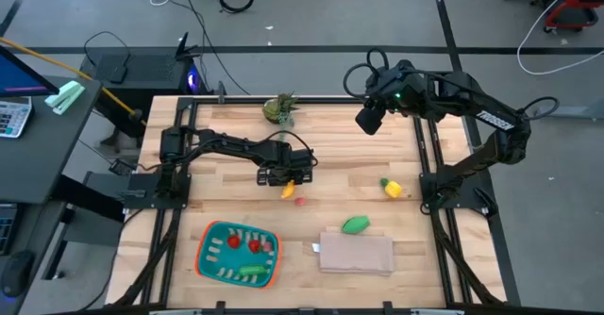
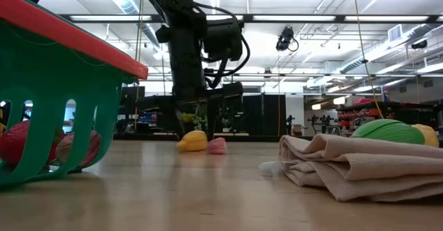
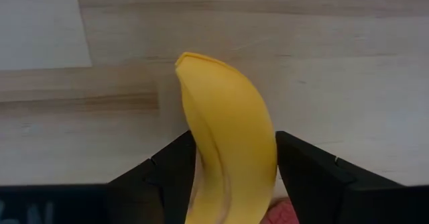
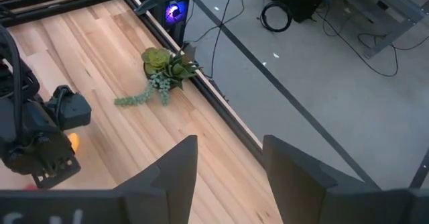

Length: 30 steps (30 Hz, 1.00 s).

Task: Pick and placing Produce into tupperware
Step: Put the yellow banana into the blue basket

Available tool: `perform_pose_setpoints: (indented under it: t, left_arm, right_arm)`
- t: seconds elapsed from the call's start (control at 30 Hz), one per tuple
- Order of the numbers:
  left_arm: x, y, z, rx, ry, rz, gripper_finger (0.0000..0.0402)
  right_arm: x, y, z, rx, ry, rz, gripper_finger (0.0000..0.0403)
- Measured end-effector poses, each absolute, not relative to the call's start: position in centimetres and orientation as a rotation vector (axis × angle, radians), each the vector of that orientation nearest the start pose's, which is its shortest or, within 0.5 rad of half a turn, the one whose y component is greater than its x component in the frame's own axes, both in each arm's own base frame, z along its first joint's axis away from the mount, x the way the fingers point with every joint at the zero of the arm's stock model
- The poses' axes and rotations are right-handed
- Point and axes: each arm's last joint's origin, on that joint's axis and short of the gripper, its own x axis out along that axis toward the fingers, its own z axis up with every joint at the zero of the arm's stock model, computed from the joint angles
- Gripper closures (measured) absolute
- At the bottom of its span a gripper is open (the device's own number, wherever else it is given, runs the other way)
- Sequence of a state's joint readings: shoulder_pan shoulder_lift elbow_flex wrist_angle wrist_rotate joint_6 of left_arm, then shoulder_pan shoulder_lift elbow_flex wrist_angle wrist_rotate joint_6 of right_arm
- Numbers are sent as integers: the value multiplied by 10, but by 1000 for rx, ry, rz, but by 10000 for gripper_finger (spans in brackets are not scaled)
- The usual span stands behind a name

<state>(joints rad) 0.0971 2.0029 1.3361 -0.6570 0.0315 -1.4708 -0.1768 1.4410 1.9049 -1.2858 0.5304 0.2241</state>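
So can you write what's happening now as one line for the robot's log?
left end effector: fingers around banana on table | right end effector: open, waiting up high | tray: some produce in

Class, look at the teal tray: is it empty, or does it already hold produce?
Not empty. The tray holds red pieces and a green piece; the banana lies outside it on the table, between the left gripper's jaws.

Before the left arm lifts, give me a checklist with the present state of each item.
1. Banana sits between the left gripper fingers: ok.
2. Fingers firmly clamped on the banana: cannot tell.
3. Small pink piece beside the banana clear of the grip: cannot tell.
4. Tupperware has free floor for the banana: ok.
5. Right gripper open, raised at the far right edge, out of the way: ok.
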Motion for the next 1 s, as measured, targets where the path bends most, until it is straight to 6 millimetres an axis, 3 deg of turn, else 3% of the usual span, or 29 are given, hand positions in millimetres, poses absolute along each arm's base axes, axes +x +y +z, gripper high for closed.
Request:
perform_pose_setpoints:
  t: [0.37, 0.57, 0.8, 1.0]
  left_arm:
    - [383, 35, 145, -1314, 1056, 978, 251]
    - [383, 35, 145, -1315, 1079, 945, 244]
    - [384, 32, 146, -1299, 1155, 816, 256]
    - [391, 29, 149, -1328, 1201, 583, 254]
  right_arm:
    - [235, -57, 461, 46, 749, -750, 224]
    - [235, -57, 461, 45, 749, -750, 224]
    - [235, -57, 461, 42, 751, -748, 224]
    - [235, -57, 461, 39, 752, -747, 224]
